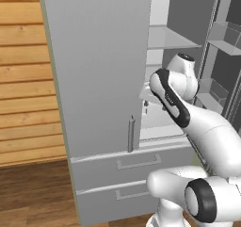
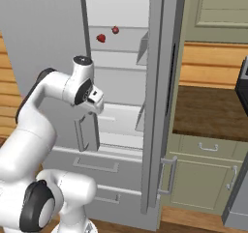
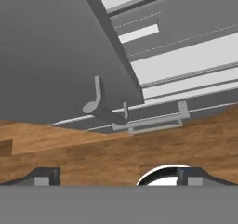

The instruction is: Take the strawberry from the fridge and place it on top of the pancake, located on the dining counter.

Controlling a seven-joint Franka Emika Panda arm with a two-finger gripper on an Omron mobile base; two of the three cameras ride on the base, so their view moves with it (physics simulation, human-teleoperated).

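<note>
In front of the fridge [image 1: 101, 70], with the left upper door closed and the right upper door [image 2: 157, 96] swung wide, edge-on toward the right base camera. Between the two doors, a tall open gap onto pale shelves [image 1: 172, 37] inside. On an upper shelf, well above the arm's wrist in the right base view, the strawberry [image 2: 100, 38], small and red, with a second small red item [image 2: 115, 30] just beside it, farther back and to the right. Roomy around both, bare shelf surface to either side. Lower in the gap, the arm's wrist, level with the lower shelf and close to the inner edge of the closed door, near its vertical bar handle [image 1: 131, 134]. Gripper [image 3: 118, 176] spread wide, fingertips [image 3: 44, 176] far apart at the bottom of the hand view, nothing between them. In that tilted view, the door's lower edge, its handle and a drawer handle [image 3: 155, 123], over wooden floor [image 3: 69, 148]. Below the doors, two drawers [image 1: 127, 167] with horizontal handles, fronts flush and shut. To the right of the open door, a brown wooden countertop [image 2: 208, 111] on pale green cabinets [image 2: 203, 174], apart from the arm. Open space within the fridge opening above the wrist, bounded left by the closed door's edge and right by the open door's bins [image 1: 226, 37].
</note>
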